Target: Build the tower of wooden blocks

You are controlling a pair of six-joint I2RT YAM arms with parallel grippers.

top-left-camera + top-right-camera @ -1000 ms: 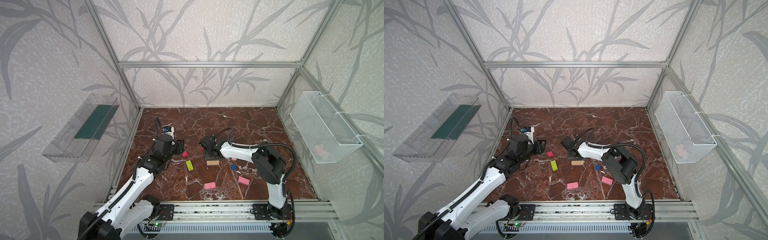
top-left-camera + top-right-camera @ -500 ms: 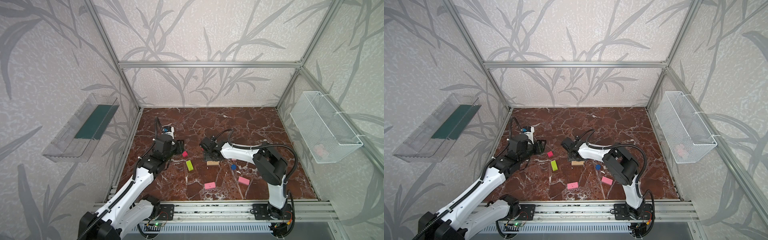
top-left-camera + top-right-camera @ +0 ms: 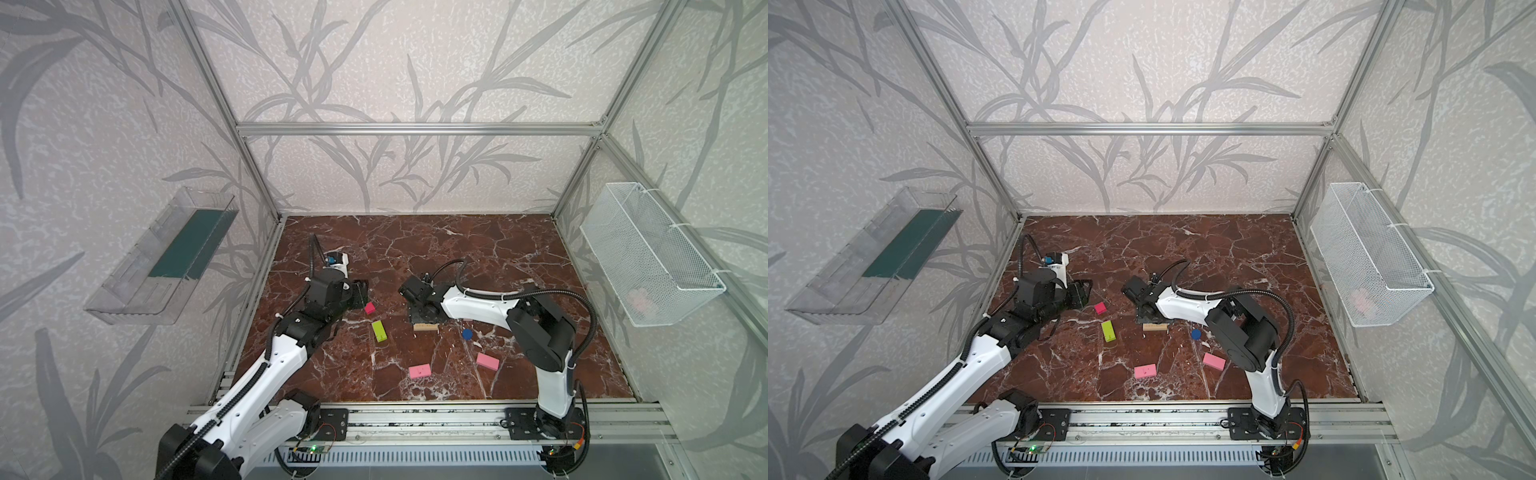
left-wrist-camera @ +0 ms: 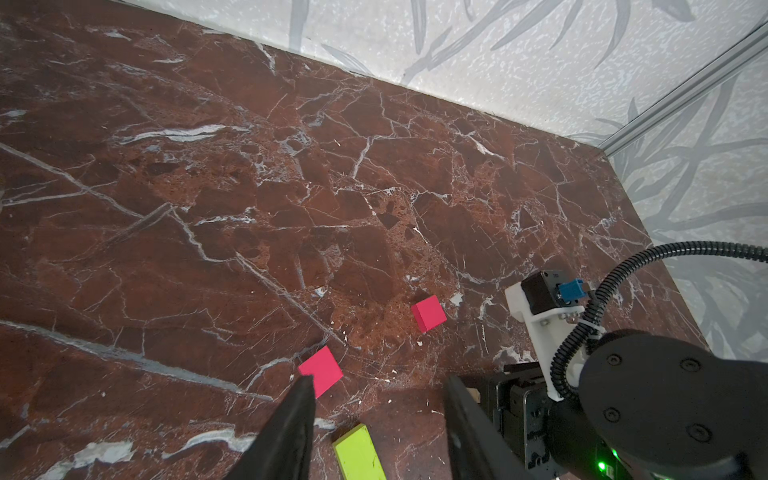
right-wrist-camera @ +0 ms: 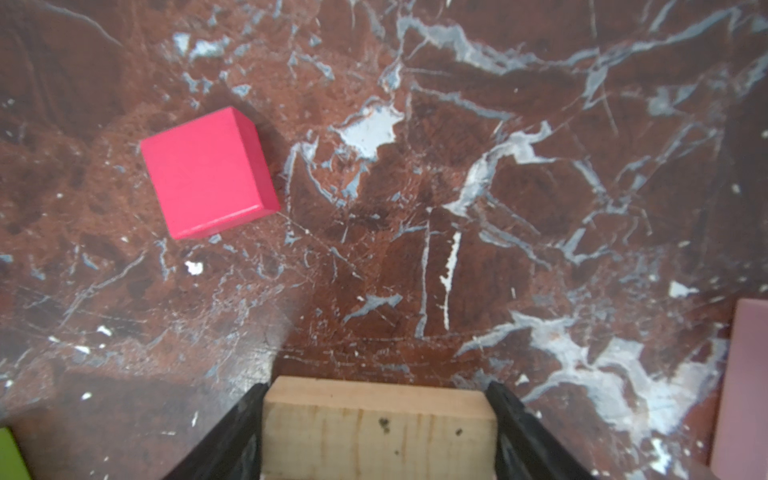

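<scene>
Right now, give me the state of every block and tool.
right tool: shut on the tan bar.
left tool: open, empty.
tan bar: held at both ends.
red cubes: loose, apart, unstacked.
lime bar: lying flat, loose.
blue disc: lying flat, loose.
pink bars: three lying flat, apart.

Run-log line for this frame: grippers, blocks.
left gripper open, empty | right gripper shut on tan bar | no stack visible | green bar, blue disc loose
</scene>
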